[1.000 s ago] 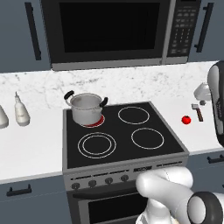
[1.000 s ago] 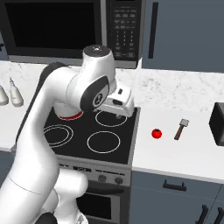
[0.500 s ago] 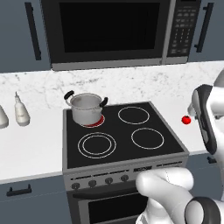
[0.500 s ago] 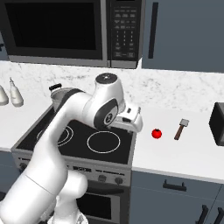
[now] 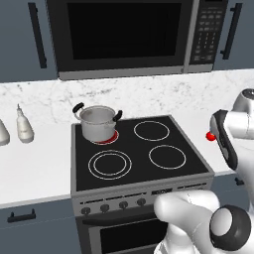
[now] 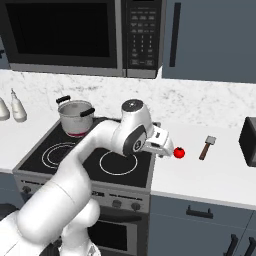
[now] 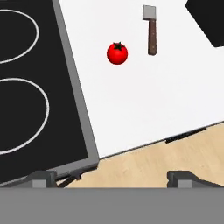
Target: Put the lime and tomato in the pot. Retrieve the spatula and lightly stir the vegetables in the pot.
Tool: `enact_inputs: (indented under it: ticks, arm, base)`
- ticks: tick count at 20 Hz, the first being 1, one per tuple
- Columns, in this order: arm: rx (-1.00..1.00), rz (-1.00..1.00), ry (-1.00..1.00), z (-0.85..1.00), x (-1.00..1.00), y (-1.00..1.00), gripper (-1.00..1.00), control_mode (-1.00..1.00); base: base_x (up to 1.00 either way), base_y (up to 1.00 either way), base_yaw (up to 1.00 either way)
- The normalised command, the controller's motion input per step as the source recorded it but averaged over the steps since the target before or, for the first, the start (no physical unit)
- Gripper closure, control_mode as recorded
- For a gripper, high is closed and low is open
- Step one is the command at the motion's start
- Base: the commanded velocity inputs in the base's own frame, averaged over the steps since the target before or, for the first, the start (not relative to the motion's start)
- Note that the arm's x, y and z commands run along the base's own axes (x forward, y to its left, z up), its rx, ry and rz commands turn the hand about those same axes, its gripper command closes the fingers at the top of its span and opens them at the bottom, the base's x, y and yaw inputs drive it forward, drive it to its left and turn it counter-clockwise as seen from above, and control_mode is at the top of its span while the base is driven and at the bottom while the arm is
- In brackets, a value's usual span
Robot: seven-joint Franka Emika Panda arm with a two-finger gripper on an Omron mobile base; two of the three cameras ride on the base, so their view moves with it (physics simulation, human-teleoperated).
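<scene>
Partly hidden behind the arm: tomato [image 5: 210, 136] on the counter [image 6: 210, 175] near the stove edge. Gripper [image 6: 162, 142] spread wide, empty, apparently hovering beside it.

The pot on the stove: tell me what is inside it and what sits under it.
The pot stands on the glowing red rear-left burner. Its upper inner wall looks bare steel, but the rim hides the bottom, so contents can't be confirmed. The tomato lies on the counter.
</scene>
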Motion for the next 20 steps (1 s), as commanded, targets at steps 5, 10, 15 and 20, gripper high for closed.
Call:
enact_inputs:
  ticks: [5,10,15,20]
  arm:
    - [0.00,-0.03,0.00,-0.24,0.58,-0.38,-1.00,-1.00]
    - [0.00,0.00,0.00,-0.21,0.70,-0.19,-1.00,-1.00]
    - [0.00,0.00,0.06,-0.27,0.67,-0.28,-1.00,-1.00]
    - [0.00,0.00,0.09,-0.43,0.50,-0.34,-1.00,-1.00]
  base:
    - [0.00,0.00,0.00]
    - [0.00,0.00,0.00]
    - [0.00,0.00,0.00]
    - [0.00,0.00,0.00]
